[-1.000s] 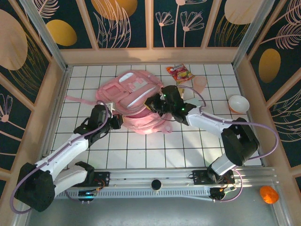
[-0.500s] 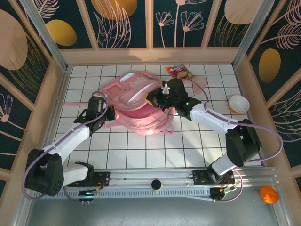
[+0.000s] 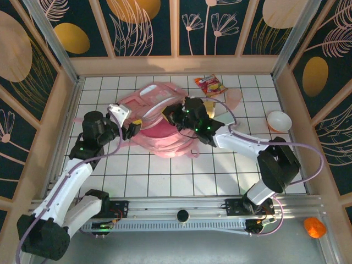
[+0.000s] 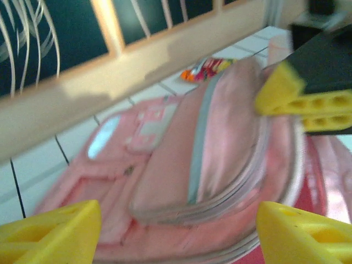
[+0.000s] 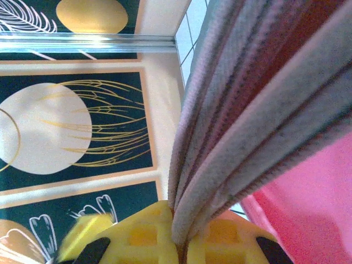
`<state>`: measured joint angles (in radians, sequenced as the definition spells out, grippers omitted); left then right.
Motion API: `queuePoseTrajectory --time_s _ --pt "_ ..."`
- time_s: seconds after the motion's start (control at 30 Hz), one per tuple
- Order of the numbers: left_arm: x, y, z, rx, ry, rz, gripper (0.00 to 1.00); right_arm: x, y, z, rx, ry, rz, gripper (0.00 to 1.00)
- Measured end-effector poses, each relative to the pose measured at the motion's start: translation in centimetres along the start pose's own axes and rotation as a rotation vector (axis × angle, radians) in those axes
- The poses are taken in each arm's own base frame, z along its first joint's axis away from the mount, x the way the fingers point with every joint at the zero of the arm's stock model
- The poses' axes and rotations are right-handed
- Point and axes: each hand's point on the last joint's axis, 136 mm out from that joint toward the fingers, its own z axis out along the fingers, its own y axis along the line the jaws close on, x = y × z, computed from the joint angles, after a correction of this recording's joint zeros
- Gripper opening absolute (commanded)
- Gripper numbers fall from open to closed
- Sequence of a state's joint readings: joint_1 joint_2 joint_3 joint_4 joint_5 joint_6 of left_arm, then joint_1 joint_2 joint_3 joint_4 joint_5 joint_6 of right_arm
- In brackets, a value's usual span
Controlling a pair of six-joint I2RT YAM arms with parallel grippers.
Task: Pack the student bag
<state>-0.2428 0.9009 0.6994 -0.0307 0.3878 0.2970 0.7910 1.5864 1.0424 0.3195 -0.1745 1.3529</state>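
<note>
The student bag [image 3: 157,104], a big soft pink backpack, lies on the white tiled floor at centre back. My right gripper [image 3: 175,114] is shut on the bag's grey-pink rim, holding the mouth up. In the right wrist view that folded rim [image 5: 247,126] runs down into the closed yellow jaws [image 5: 190,242]. My left gripper [image 3: 131,120] hovers open just left of the bag, touching nothing. From the left wrist, its yellow fingers [image 4: 49,234] frame the bag's front pockets [image 4: 181,159]. The right gripper's yellow fingers [image 4: 297,102] also show there, at the bag's upper right.
A red and yellow snack packet [image 3: 210,85] lies behind the bag near the back wall. A pale pink piece [image 3: 234,98] and a white bowl [image 3: 279,120] sit to the right. An orange object [image 3: 314,226] rests outside the pen at the near right. Wooden walls enclose the floor.
My left gripper has opened, let go of the bag and drawn back to the left. My right gripper has kept its hold on the rim and shifted slightly left.
</note>
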Motion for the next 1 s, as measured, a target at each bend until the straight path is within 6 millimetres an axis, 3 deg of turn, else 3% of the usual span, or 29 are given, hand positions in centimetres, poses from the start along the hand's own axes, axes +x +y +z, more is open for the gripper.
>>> queuePoseTrajectory --time_s 0.07,0.23,0.47,0.53,0.6,0.67,0.7,0.77,0.87,1.0 --pt "-0.4 -0.3 0.0 0.02 -0.017 0.091 0.77 0.3 -0.3 0.5 0.007 -0.006 0.012 0.0" --pt "1.1 -1.0 1.7 0.065 0.021 0.228 0.79 0.7 -0.4 1.1 0.01 -0.02 0.026 0.0" --pt "2.7 -4.4 4.2 0.198 0.062 0.38 0.8 0.6 0.4 1.3 -0.003 -0.032 0.031 0.0" --pt "2.6 -4.9 4.8 0.201 0.059 0.392 0.71 0.7 0.5 1.4 -0.004 -0.03 0.03 0.0" --pt "2.1 -4.5 5.3 0.165 0.046 0.4 0.44 0.7 0.5 1.4 -0.004 -0.032 0.03 0.0" --pt "1.5 -3.9 5.6 0.13 0.029 0.401 0.27 0.7 0.5 1.4 -0.004 -0.034 0.03 0.03" --pt "1.4 -3.9 5.6 0.125 0.026 0.402 0.16 0.6 0.5 1.4 -0.007 -0.039 0.033 0.1" --pt "1.4 -4.2 5.6 0.126 0.017 0.416 0.02 0.3 0.6 1.3 -0.01 -0.044 0.04 0.3" --pt "2.0 -3.9 5.3 0.102 0.028 0.449 0.0 0.0 0.2 0.5 -0.004 -0.044 0.04 0.52" --pt "2.9 -4.1 4.8 0.111 0.06 0.494 0.0 -1.5 -0.3 -2.3 -0.012 -0.073 0.064 0.59"
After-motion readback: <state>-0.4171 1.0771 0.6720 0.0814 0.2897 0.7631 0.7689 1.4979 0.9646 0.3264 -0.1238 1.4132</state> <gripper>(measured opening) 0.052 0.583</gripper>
